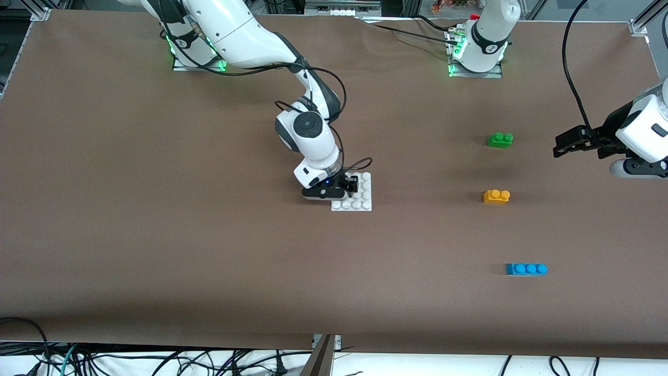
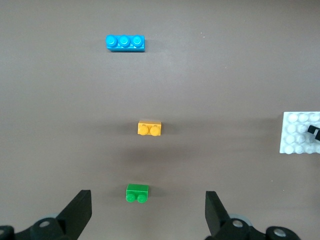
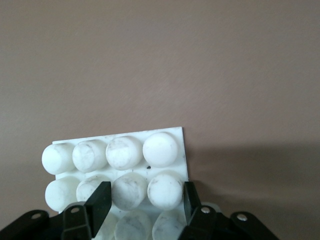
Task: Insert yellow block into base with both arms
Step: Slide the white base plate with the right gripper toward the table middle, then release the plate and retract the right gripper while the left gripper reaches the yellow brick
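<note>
Front view: your yellow block (image 1: 496, 196) sits toward the left arm's end of the table, between the green brick (image 1: 500, 140) and the blue brick (image 1: 526, 269); it looks light, stiff and slick, so pinch its flat sides (not the studs); the left gripper (image 1: 566, 144) hangs spread over bare table near the green brick; the right gripper (image 3: 142, 200) pinches the base (image 1: 360, 198) by its studs; three bricks, one base.

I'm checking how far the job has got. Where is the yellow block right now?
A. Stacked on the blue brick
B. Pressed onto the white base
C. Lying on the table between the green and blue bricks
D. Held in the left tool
C: the yellow block lies alone on the table, nearer the front camera than the green brick and farther than the blue brick, with no tool touching it.
</note>
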Tool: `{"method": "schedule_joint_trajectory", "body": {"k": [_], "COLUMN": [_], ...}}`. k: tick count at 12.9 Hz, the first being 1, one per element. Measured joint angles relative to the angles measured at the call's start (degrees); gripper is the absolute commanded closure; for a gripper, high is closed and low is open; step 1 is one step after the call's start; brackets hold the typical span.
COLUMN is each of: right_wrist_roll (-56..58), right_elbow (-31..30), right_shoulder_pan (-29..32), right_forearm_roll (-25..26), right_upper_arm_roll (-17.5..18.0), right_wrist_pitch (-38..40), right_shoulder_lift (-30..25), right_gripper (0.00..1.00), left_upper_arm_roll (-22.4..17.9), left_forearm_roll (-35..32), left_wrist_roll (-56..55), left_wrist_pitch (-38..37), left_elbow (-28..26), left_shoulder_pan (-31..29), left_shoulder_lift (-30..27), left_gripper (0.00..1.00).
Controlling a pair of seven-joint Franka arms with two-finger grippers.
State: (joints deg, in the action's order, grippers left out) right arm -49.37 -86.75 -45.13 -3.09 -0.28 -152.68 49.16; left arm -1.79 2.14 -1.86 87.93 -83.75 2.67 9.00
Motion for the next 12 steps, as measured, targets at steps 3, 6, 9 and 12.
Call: {"method": "schedule_joint_trajectory", "body": {"k": [3, 6, 9, 12], "right_wrist_roll": [-1.1, -1.6, -1.4, 7.8], "right_elbow": [0.1, 0.6, 4.7, 9.1], "right_shoulder_pan": [-1.2, -1.2, 0.1, 5.5], "right_forearm_roll": [0.0, 0.0, 0.0, 0.0], "right_upper_arm_roll": [0.0, 0.0, -0.6, -1.8], "right_wrist_pitch": [-0.1, 0.3, 9.6, 26.9], "right_shoulder_lift": [0.0, 0.4, -1.1, -8.7], "right_gripper": [0.14, 0.02, 0.01, 0.01], "left_upper_arm_roll": [0.2, 0.3, 0.3, 0.3], "left_forearm_roll": [0.0, 0.0, 0.0, 0.0], "left_wrist_roll": [0.0, 0.0, 0.0, 0.0], "left_wrist_pitch": [0.0, 0.0, 0.0, 0.0], "left_elbow": [0.0, 0.0, 0.0, 0.0], "left_shoulder_pan": [0.0, 0.5, 0.6, 0.6], "left_shoulder_lift": [0.0, 0.0, 0.0, 0.0], "left_gripper": [0.0, 0.0, 0.0, 0.0]}}
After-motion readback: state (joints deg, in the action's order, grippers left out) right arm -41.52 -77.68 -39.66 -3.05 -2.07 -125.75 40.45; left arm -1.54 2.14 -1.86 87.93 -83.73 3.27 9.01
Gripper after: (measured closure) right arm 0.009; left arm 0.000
